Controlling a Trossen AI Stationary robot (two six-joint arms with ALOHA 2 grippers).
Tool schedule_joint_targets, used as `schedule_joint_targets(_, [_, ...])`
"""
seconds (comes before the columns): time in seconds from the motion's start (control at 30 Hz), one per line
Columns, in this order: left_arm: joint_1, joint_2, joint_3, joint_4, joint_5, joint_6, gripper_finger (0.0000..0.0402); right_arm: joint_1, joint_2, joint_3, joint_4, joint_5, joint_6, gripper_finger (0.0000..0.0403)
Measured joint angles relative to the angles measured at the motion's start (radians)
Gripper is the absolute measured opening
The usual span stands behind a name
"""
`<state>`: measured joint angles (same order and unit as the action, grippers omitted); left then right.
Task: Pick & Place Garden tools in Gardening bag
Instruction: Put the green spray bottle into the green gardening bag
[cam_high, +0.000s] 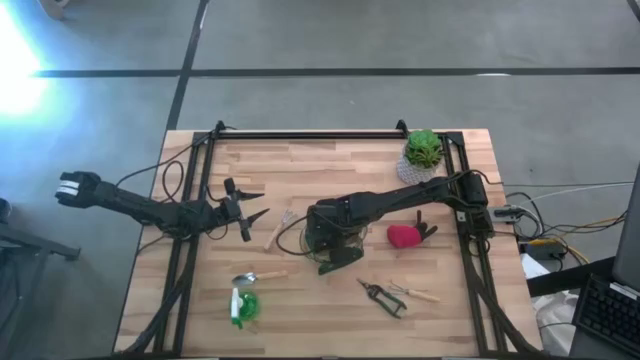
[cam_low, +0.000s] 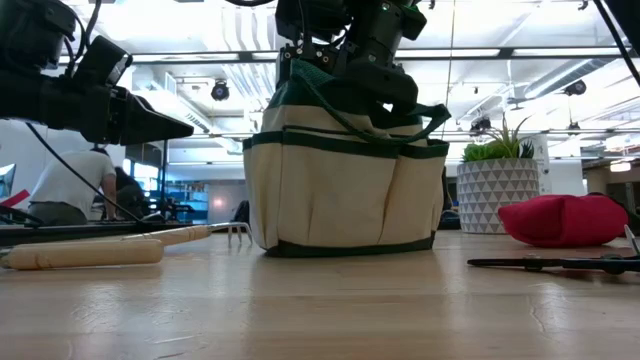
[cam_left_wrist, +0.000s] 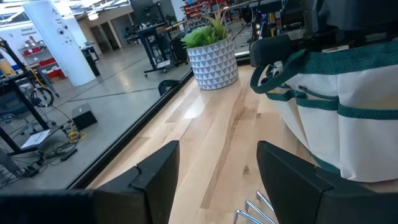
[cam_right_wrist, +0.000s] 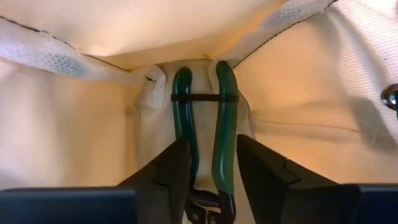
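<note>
Green-handled shears (cam_right_wrist: 211, 130) lie flat inside the bag (cam_low: 340, 185), on its floor, long axis across the right gripper's (cam_right_wrist: 208, 163) line of reach. That gripper sits in the bag's mouth, fingers parted either side of the shears. Beside the bag, the fork (cam_low: 110, 247) lies flat, tines toward it; the left gripper (cam_left_wrist: 217, 180) hovers above it, fingers spread wide.

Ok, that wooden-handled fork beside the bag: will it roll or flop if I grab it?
The wooden-handled fork looks stiff, so probably no flopping. Its rounded handle might roll if nudged, though the tines would likely stop it. It lies flat on the table, probably needing a low grasp.
</note>
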<state>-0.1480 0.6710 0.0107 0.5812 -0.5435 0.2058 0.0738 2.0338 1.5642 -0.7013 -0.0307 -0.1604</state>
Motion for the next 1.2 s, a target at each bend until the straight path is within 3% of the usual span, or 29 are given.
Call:
schedule_joint_targets(0.33, [0.0, 0.0, 0.0, 0.0, 0.0, 0.0, 0.0218, 0.004, -0.032, -0.001, -0.017, 0.0, 0.004, 0.0161])
schedule_joint_targets(1.2, [0.0, 0.0, 0.0, 0.0, 0.0, 0.0, 0.0218, 0.009, -0.234, -0.001, -0.081, -0.001, 0.017, 0.011])
